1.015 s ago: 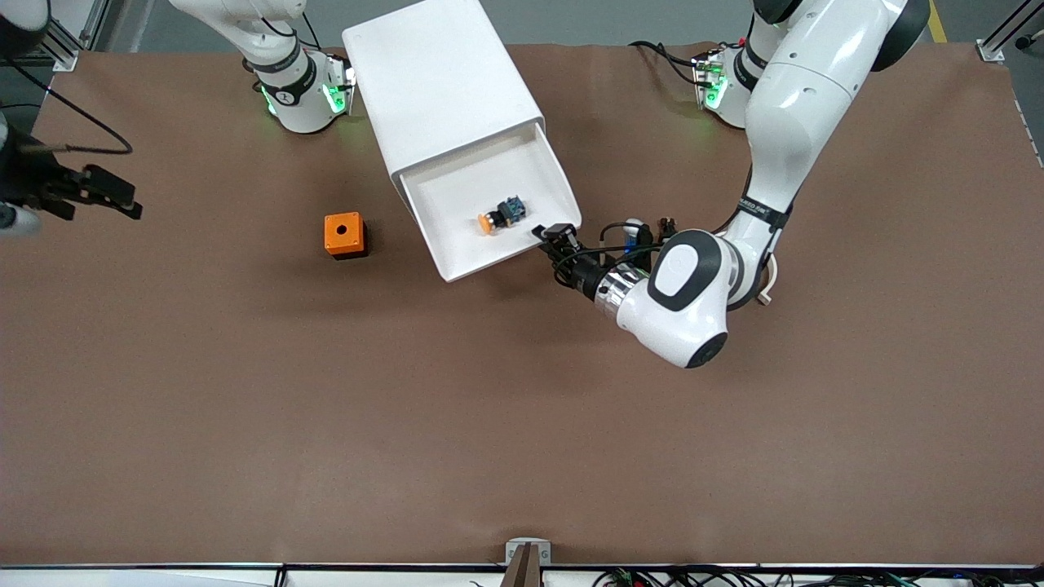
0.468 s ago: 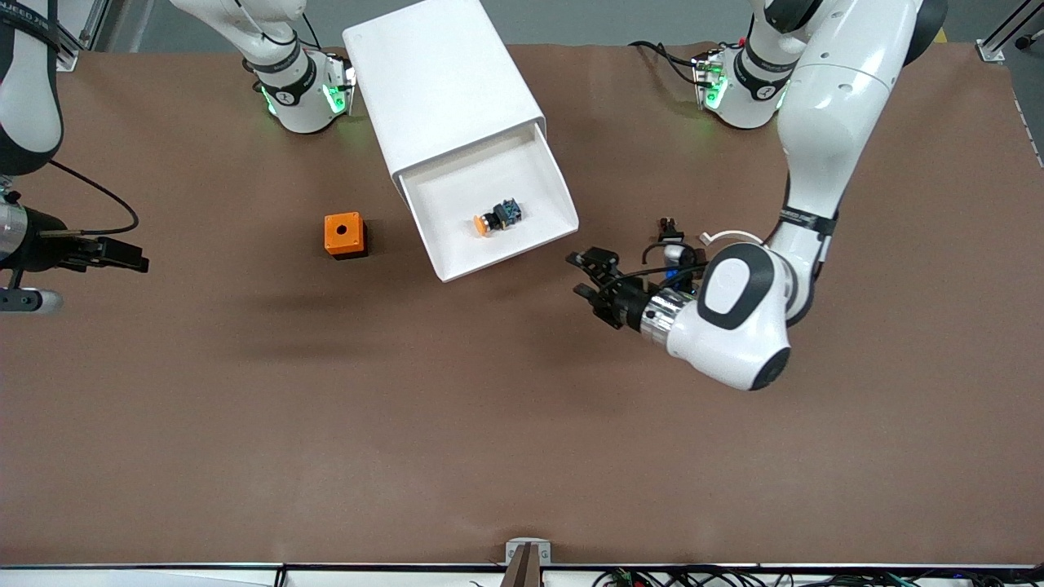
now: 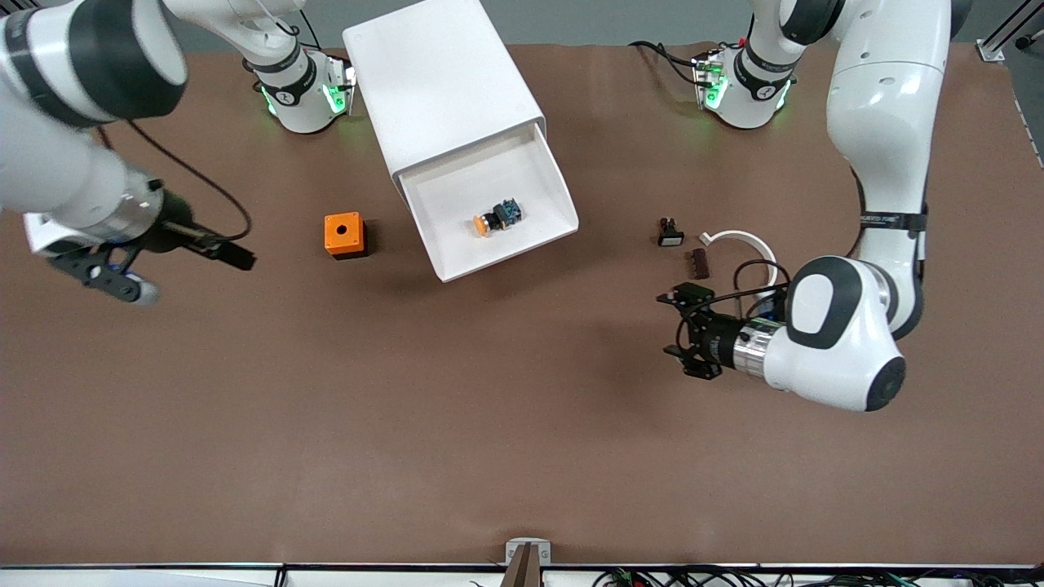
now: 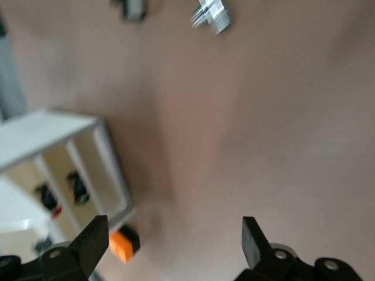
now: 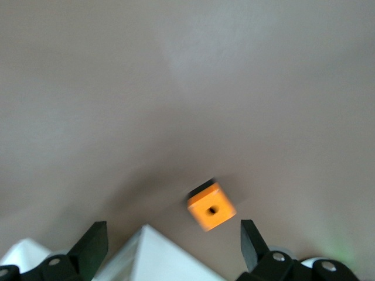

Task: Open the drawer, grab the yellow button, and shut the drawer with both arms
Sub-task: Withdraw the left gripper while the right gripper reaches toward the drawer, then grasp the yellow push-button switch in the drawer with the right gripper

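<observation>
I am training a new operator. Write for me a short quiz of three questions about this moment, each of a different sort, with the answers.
1. True or false: the button lies inside the open drawer.
2. Which thing stands nearer to the right arm's end of the table: (a) the orange cube or (b) the white curved piece?
3. Fill in: the jaws of the left gripper are ____, and it holds ____.

Key
1. True. It rests on the drawer's floor, untouched.
2. (a). The white curved piece is toward the left arm's end.
3. Open; nothing. It is over bare table, away from the drawer. The right gripper is open too.
</observation>
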